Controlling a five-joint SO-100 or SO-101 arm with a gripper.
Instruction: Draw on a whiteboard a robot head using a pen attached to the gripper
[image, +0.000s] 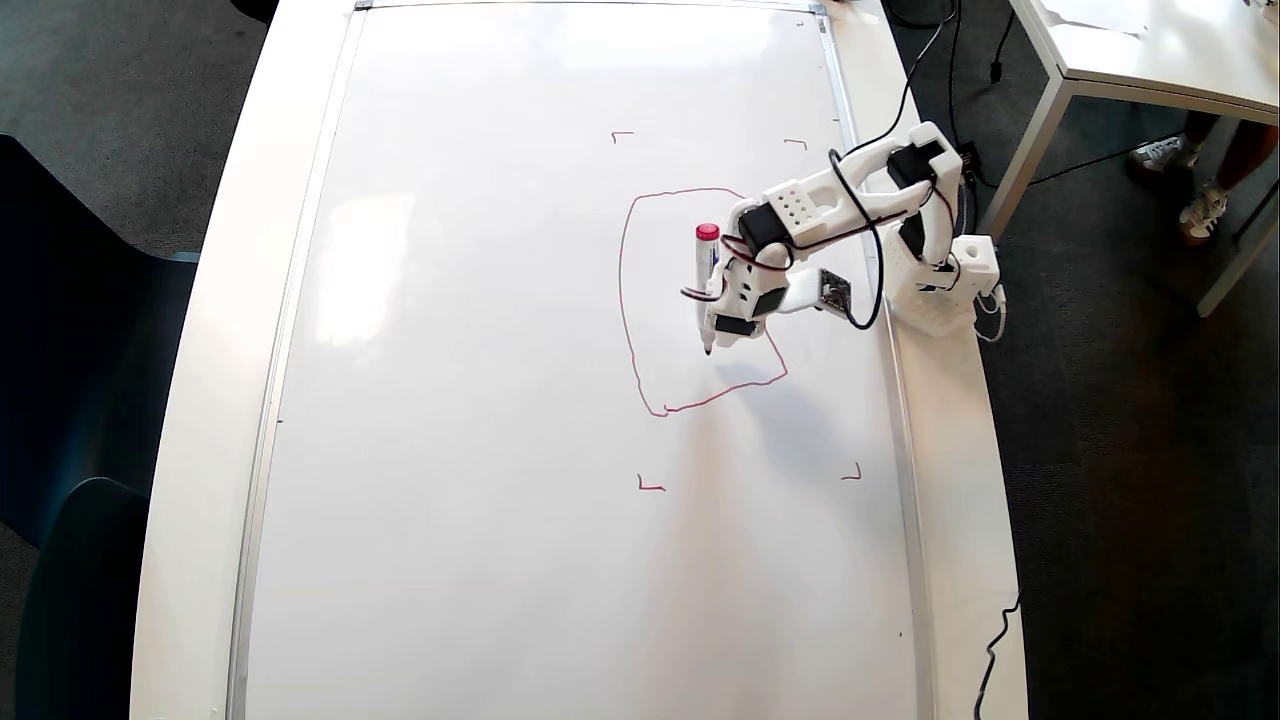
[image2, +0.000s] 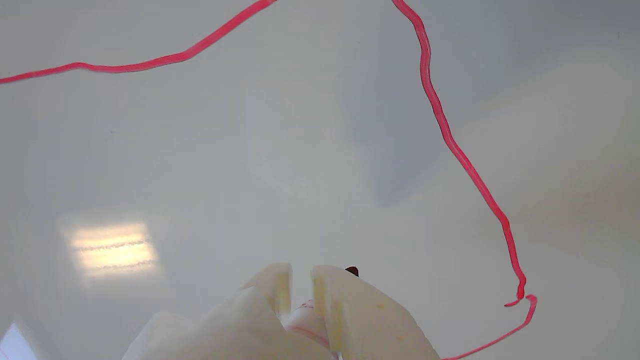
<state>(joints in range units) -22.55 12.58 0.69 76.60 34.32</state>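
1. We see the whiteboard (image: 480, 400) covering nearly the whole white table (image: 200, 400); glossy, a ceiling light reflects in the wrist view.
2. Room: dark carpet (image: 1130, 480), a second table (image: 1150, 50) top right, a person's shoes (image: 1180, 180) beside it.
3. The robot head (image: 625, 290) is only a wobbly red outline, right of board centre, between four corner marks (image: 650, 486).
4. The gripper (image: 716, 325) pinches the pen (image: 706, 285), tip down inside the outline; contact unclear.
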